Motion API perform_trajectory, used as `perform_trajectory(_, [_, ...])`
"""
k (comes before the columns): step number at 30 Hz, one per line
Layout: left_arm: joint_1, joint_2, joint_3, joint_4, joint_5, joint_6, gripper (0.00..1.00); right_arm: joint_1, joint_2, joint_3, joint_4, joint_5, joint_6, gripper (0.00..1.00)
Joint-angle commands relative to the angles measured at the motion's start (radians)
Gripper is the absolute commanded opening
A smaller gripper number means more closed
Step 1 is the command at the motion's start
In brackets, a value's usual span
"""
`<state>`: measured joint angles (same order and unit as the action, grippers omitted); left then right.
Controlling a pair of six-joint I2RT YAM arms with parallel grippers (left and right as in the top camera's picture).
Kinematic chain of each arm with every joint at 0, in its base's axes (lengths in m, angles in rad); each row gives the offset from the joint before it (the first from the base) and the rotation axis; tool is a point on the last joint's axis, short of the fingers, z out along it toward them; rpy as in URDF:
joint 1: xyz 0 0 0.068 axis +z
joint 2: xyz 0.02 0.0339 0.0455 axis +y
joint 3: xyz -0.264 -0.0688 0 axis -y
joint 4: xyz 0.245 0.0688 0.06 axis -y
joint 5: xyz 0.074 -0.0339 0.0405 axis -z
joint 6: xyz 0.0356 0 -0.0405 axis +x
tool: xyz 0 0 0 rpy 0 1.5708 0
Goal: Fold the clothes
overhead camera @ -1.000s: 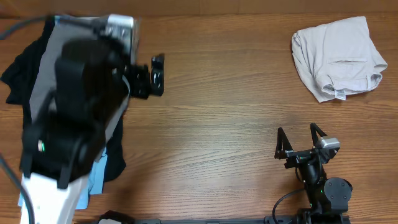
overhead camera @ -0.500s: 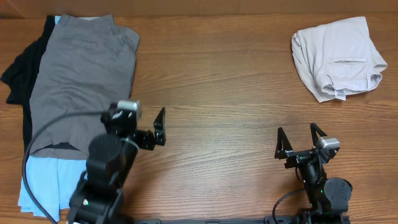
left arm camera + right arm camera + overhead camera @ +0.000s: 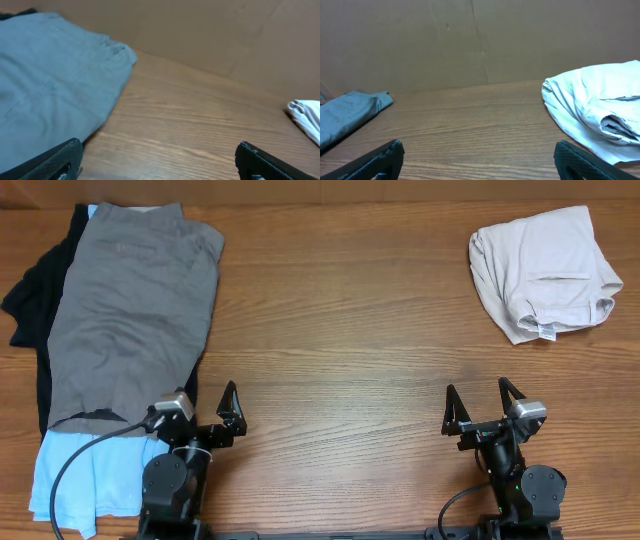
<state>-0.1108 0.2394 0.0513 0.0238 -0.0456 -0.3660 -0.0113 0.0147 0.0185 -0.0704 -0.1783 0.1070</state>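
Note:
The pale beige shorts (image 3: 545, 272) lie folded in a bundle at the table's far right, a small white tag at their front edge. They also show in the right wrist view (image 3: 600, 112), and a corner shows in the left wrist view (image 3: 307, 115). My left gripper (image 3: 205, 412) is open and empty near the front left, beside the grey shorts. My right gripper (image 3: 483, 402) is open and empty near the front right, well in front of the beige shorts. Both sets of jaws are wide apart in the wrist views (image 3: 157, 162) (image 3: 480, 160).
Larger grey shorts (image 3: 135, 310) lie spread at the far left over a black garment (image 3: 35, 305) and a light-blue garment (image 3: 90, 480). The grey shorts also show in the left wrist view (image 3: 50, 95). A brown cardboard wall (image 3: 470, 40) stands behind the wooden table (image 3: 340, 330).
My left arm has drawn back from over the grey shorts at the far left to the front edge, and its gripper is now lower but still well above the table. The right arm has not moved.

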Motion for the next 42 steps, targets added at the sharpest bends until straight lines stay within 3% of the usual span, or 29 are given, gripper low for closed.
perform_trajectory(1, [0.026,-0.039,-0.035,0.014,0.012,-0.016,1.00,0.005,-0.012,-0.011,0.005,0.005,-0.003,1.00])
perform_trajectory(17, [0.066,-0.237,-0.047,-0.095,-0.013,0.071,1.00,0.005,-0.012,-0.011,0.005,0.005,-0.003,1.00])
perform_trajectory(42, [0.066,-0.235,-0.047,-0.095,-0.013,0.071,1.00,0.005,-0.012,-0.011,0.005,0.005,-0.003,1.00])
